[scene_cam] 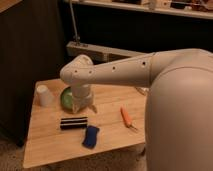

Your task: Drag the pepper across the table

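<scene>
on plank table (112, 97), slim orange pepper (125, 117), gripper (83, 106) beside green bowl (64, 98)

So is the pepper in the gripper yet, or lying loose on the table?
Loose: the pepper lies flat on the table, apart from the gripper near the green bowl.

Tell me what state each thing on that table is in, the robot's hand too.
pepper: lying flat, untouched, right of the hand.
hand: well above the table, in front of the green bowl.
green bowl: upright, partly hidden.
white cup: standing, apparently upside down.
black bar: lying flat.
blue sponge: lying flat.
</scene>
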Tool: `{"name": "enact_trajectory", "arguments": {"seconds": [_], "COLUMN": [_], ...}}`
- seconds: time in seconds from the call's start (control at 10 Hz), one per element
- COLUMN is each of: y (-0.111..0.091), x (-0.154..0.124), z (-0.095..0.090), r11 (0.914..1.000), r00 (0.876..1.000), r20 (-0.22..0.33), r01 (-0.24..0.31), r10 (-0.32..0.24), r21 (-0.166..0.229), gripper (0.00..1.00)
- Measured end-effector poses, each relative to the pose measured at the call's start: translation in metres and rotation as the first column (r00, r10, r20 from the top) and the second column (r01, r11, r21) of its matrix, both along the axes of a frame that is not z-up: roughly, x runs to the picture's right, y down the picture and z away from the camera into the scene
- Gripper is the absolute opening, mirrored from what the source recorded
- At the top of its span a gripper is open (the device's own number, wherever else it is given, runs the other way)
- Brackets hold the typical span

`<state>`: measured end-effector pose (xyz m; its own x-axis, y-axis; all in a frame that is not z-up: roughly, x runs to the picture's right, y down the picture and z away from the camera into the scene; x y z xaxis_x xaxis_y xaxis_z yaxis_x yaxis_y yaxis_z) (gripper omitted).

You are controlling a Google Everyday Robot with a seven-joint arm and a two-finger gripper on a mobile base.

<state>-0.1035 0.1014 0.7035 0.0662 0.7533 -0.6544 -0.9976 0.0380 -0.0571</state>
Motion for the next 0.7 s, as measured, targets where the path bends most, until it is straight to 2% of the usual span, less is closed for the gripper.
{"name": "enact_trajectory", "arguments": {"seconds": [0.1,0.2,0.3,0.4,0.5,0.7], "y": [0.000,-0.004,-0.007,-0.010,-0.008,-0.006], "x": [0.001,0.007,0.020,0.038,0.057,0.099], "z": [0.000,-0.003,-0.002,-0.004,-0.006,-0.007], "r11": [1.0000,0.9992,0.9980,0.9946,0.9905,0.9845], "r00": [1.000,0.999,0.998,0.997,0.997,0.997], "r20": [0.000,0.044,0.054,0.070,0.082,0.075], "r01": [0.001,-0.014,-0.019,-0.027,-0.012,0.000], "r10": [-0.001,0.012,0.016,0.021,0.001,-0.013], "r21": [0.002,0.037,0.061,0.100,0.137,0.175], "gripper": [0.65,0.65,0.65,0.65,0.65,0.65]}}
